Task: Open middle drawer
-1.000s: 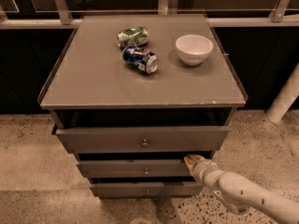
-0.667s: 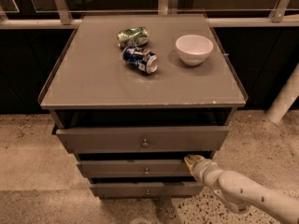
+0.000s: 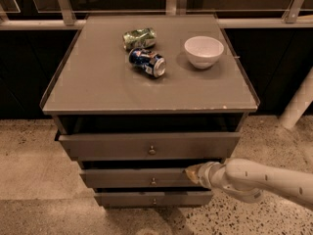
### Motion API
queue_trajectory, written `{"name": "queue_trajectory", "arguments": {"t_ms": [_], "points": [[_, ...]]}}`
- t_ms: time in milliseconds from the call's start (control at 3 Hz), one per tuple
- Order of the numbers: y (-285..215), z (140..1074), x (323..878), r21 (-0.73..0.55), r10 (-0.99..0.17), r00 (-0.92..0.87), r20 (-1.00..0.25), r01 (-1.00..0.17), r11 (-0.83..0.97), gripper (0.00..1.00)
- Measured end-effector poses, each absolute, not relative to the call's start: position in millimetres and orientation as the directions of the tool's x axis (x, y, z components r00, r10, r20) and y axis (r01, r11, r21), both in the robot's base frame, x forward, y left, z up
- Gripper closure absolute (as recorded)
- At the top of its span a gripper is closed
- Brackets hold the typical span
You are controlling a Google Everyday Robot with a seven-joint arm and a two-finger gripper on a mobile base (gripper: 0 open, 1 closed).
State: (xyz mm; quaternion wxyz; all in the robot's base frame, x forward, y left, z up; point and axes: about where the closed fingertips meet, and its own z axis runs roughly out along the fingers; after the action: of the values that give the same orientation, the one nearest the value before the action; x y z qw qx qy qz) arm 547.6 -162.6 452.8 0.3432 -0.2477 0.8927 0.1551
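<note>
middle drawer (image 3: 122,178): second of three, under top drawer (image 3: 107,147), front runs horizontally | gripper (image 3: 192,173): at the front's upper edge, beside knob (image 3: 153,181); open or closed cannot be told | knob lies sideways from gripper, toward front's centre

The robot's white arm (image 3: 274,180) enters at the lower right of the view, stretched almost level and sloping slightly downward behind the gripper. The gripper (image 3: 193,173), tan at its tip, leads at the arm's far end, pointing left, with the rounded white wrist (image 3: 220,176) directly behind it.
</note>
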Motion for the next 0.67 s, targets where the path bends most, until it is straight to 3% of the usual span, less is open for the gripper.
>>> {"name": "queue_trajectory", "arguments": {"t_ms": [333,667], "points": [[-168,438,526,0.21,-0.356,-0.728,-0.585,-0.56,0.801,1.0],[-199,430,513,0.217,-0.355,-0.76,-0.544,-0.536,0.816,1.0]]}}
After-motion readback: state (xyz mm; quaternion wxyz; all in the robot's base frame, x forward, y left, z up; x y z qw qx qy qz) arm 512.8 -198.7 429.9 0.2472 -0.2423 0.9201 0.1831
